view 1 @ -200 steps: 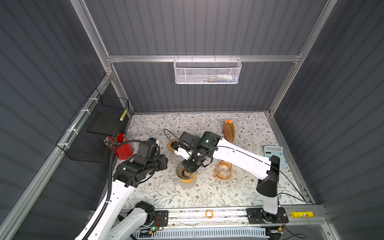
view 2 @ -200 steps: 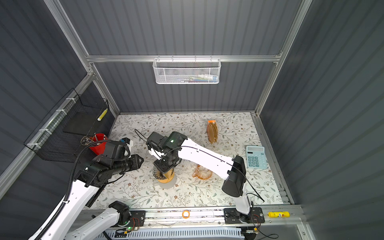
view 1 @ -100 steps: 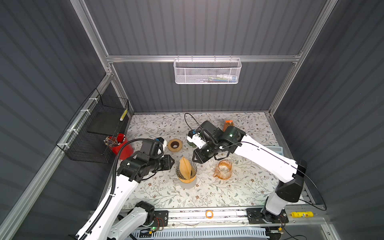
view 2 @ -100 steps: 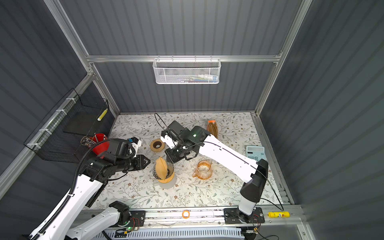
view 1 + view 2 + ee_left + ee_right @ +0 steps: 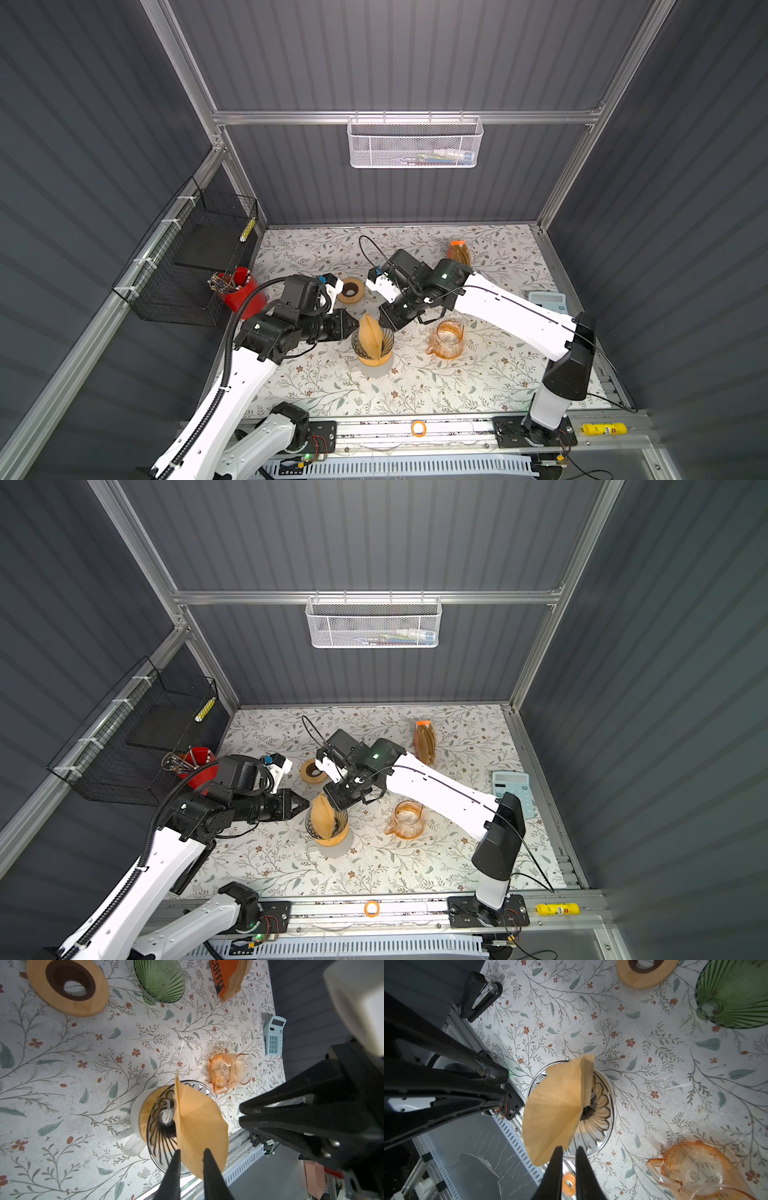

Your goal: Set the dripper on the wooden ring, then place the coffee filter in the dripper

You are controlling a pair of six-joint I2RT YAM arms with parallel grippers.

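Top views: filter (image 5: 370, 337) in dripper (image 5: 387, 341) beside carafe (image 5: 446, 338); left end effector (image 5: 354, 326), right end effector (image 5: 384, 323) ajar

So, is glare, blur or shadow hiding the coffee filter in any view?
No: in the left wrist view the coffee filter is sharp, only the right arm's white part is washed out; in the right wrist view its fold is clear; in both top views the dripper stands on a pale cup, not in shadow.
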